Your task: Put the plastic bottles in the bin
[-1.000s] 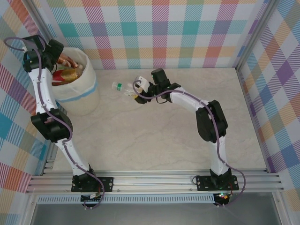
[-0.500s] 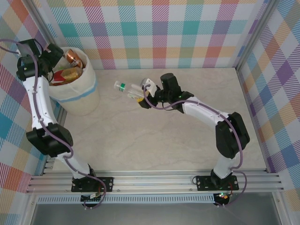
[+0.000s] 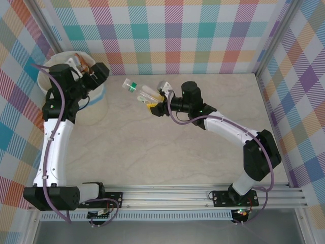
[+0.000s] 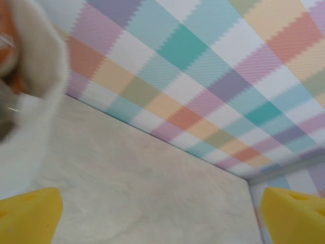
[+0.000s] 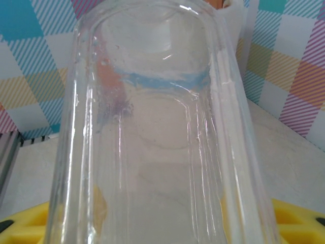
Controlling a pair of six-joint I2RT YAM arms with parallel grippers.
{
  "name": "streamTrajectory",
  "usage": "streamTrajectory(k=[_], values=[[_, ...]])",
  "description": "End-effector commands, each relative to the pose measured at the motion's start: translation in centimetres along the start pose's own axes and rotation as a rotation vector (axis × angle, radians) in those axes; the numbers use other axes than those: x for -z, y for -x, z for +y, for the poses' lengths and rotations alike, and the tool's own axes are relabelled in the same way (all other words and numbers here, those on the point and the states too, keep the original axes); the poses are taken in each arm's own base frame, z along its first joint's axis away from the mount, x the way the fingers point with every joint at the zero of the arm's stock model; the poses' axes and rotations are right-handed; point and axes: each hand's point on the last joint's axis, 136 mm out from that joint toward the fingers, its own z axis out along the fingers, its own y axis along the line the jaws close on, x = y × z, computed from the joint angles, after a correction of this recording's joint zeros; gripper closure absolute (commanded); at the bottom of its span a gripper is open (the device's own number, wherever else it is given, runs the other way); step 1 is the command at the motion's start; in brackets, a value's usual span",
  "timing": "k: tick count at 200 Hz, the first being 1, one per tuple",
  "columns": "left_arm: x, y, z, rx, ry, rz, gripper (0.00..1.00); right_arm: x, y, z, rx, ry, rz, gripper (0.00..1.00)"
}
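My right pincer [image 3: 158, 98]: clamped on clear green-capped plastic bottle [image 3: 143, 91]. My left pincer [image 4: 162, 216]: spread wide, at round cream fabric bin [image 3: 97, 105].

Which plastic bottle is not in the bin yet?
The clear bottle with the green cap, held in the right gripper to the right of the bin. The other bottles in sight lie inside the bin.

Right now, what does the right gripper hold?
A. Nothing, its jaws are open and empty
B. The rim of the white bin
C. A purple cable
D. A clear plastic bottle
D: in the top view the right gripper is closed on a clear plastic bottle, and in the right wrist view the bottle's transparent body sits between the yellow fingers.
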Motion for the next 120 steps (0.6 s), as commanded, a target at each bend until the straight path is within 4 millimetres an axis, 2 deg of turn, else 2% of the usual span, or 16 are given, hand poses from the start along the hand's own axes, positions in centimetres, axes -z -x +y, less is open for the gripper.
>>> streamTrajectory(k=[1,26,47,68,91,105,120], values=[[-1.6,-3.2,-2.2,0.042,-0.114,0.105,0.00,0.1,4.1,2.0,0.027,0.084,-0.112,0.58],[-2.7,-6.1,-5.1,0.004,-0.191,0.189,0.00,-1.4,4.1,2.3,0.029,0.110,-0.095,0.57],[-3.5,-8.0,-6.1,-0.002,-0.215,0.233,0.01,-2.4,4.5,2.4,0.032,0.121,-0.100,0.57],[-3.8,-8.6,-5.4,0.016,-0.200,0.229,0.22,-3.0,5.0,2.8,0.035,0.138,-0.119,0.57],[-3.3,-8.8,-6.2,0.024,-0.246,0.238,0.46,-3.3,5.2,2.9,0.032,0.140,-0.121,0.56],[-3.2,-8.5,-6.0,0.006,-0.235,0.229,0.55,-3.3,5.1,3.0,0.030,0.148,-0.120,0.55],[-3.3,-7.9,-5.6,-0.011,-0.205,0.209,0.60,-3.1,5.1,3.5,0.028,0.166,-0.113,0.52]])
